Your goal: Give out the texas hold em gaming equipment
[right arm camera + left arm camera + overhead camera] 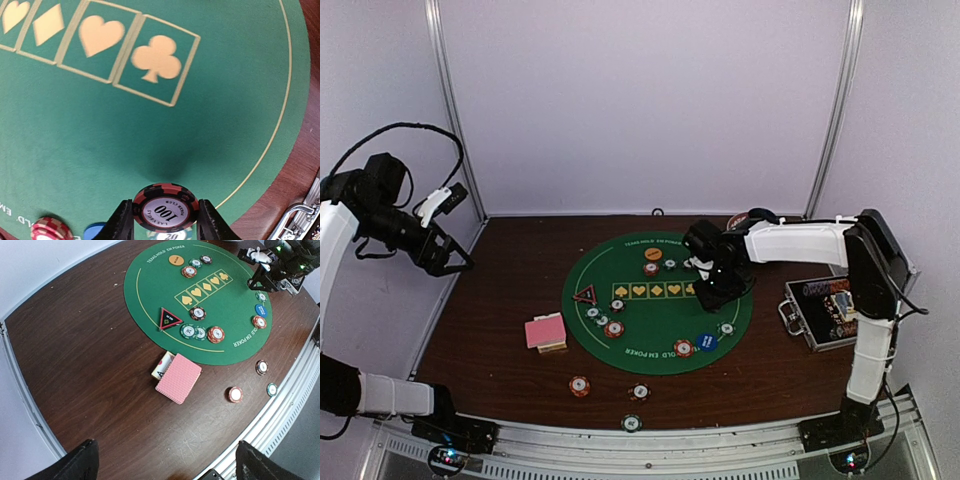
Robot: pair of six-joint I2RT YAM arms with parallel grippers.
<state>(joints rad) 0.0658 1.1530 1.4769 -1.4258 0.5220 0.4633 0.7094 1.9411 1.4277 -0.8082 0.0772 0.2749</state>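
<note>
The right gripper was closed on a red-black chip marked 100, one finger on each side of its edge. In the right wrist view, this chip was at the bottom centre, above the green mat. Its shadow fell on the felt just below the printed club box. In the top view, the right gripper was over the right part of the mat, near the row of suit boxes.

The left gripper was raised at the left edge of the top view, away from the mat, its fingers spread wide with nothing between them.

The pink-backed cards lay in a stack on the brown table, just below the mat in the left wrist view. The triangle marker lay on the mat's left part, the orange disc near its top and the blue disc at its right side. Three chips lay off the mat at the lower right. A black case lay at the right in the top view.
</note>
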